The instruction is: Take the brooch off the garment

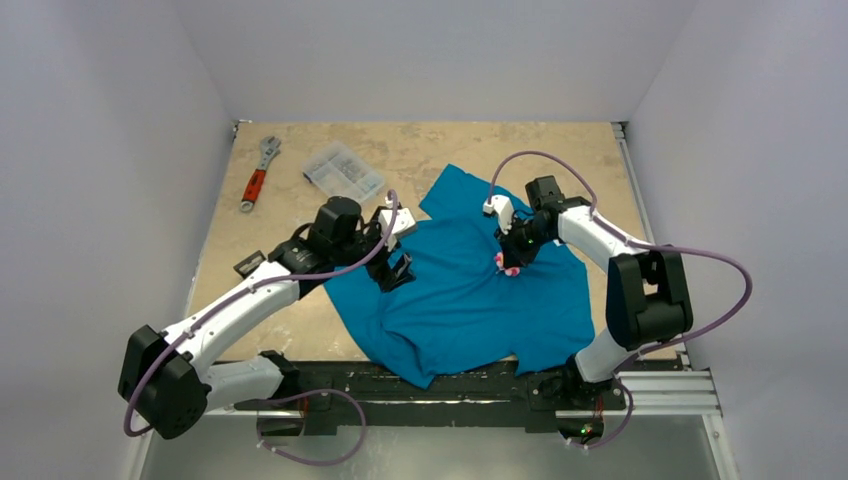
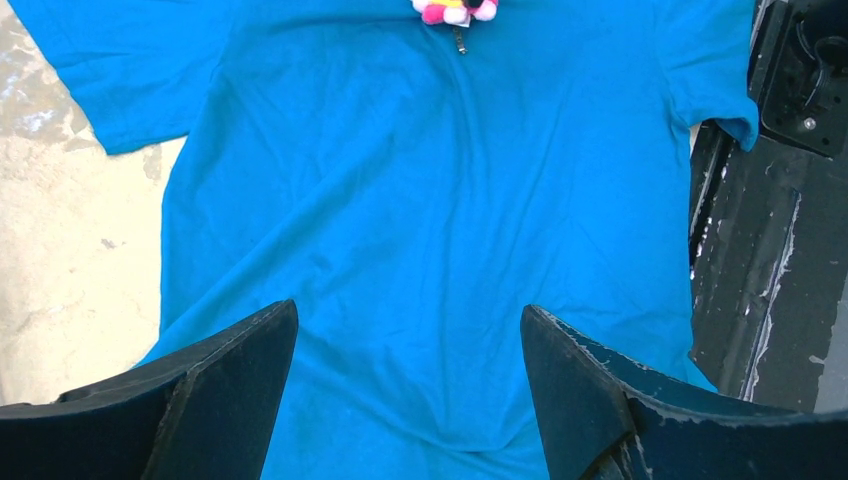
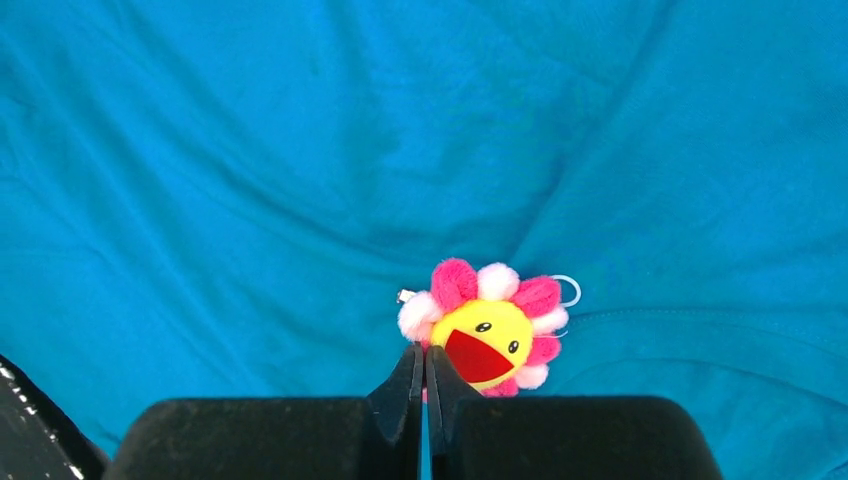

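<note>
White walls on three sides, tan marbled table (image 1: 300, 330) in the middle. All places are given relative to the garment.

The garment (image 1: 470, 300), a teal T-shirt, lies spread and wrinkled on the right-centre of the table. Its near hem laps onto the black rail (image 1: 350, 385) at the table's near edge. Its right side runs close to the table's right edge, so there is little room there. There is bare board beyond the garment's far side and a wide bare strip on its left-arm side.

The left gripper (image 2: 408, 312) is over the garment's left part. Its jaws are spread wide, with cloth showing between them and nothing held. The right gripper (image 3: 425, 362) is low over the garment's upper middle. Its jaws are squeezed to a hairline slit, with the tips against the brooch's lower-left petals. Can't tell if a petal is pinched.

A clear plastic box (image 1: 343, 170) sits well beyond the garment's far-left corner. It has small pale bits inside, too small to identify. A wrench (image 1: 258, 172) with a red handle lies further left of the box.

The brooch (image 3: 485, 330) is a pink-and-white petalled flower with a yellow face. It sits on the garment's upper middle, near a seam line.
</note>
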